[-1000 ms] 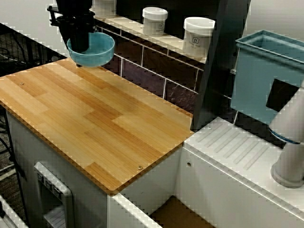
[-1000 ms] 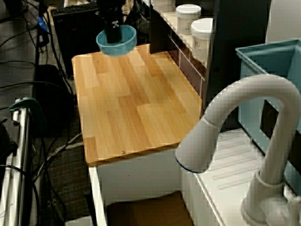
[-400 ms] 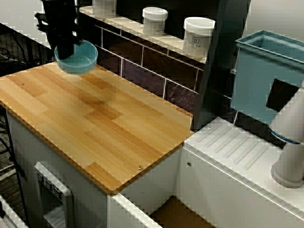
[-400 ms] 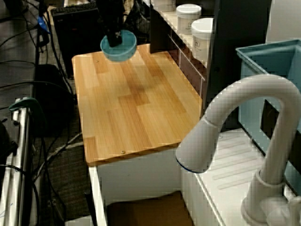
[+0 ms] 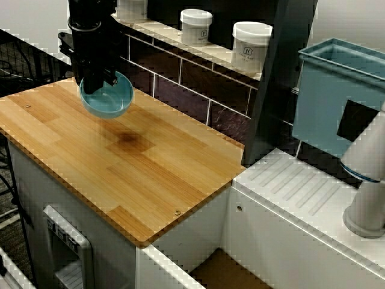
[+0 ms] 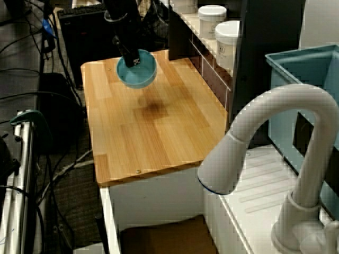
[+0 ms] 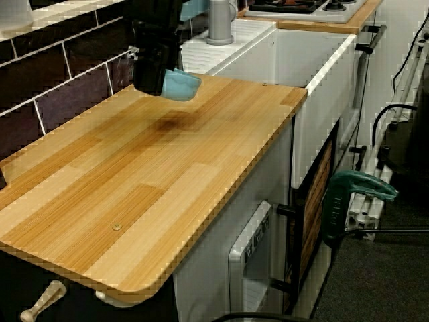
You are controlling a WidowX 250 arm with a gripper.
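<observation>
Surface: a wooden counter point(image 5: 150, 162) is running along a dark tiled wall point(image 5: 192, 84). A white drainboard point(image 5: 301, 186) is lying at its 3 o'clock end in the front view.

Background: white jars point(image 5: 251, 46) are standing on the ledge above the tiles. A blue tub point(image 5: 337, 102) is sitting at 2 o'clock, and a white tap point(image 6: 265, 137) is filling the foreground of the view over the tap.

Tool: the gripper point(image 5: 97, 83) is hanging from above, clenched on the rim of a teal bowl point(image 5: 108, 99).

Bowl: it is hanging clear of the wood and slightly tilted, over the 10 o'clock part of the counter in the front view. Its shadow point(image 5: 127, 140) is falling on the boards at 5 o'clock of it, apart from it.

Bowl against tool: the gripper is biting the rim at about 11 o'clock in the front view. The rest of the bowl is sticking out toward 4 o'clock, below and beside the black body. The view along the counter is showing the same, with the bowl point(image 7: 181, 86) jutting out at 3 o'clock of the gripper point(image 7: 157, 75).

Step in hand: judging by the gap above the shadow, the bowl is being held aloft, mid-carry.

Next move: setting it down from here would call for levelling the bowl and a straight, slow descent before the grip is loosened.
</observation>
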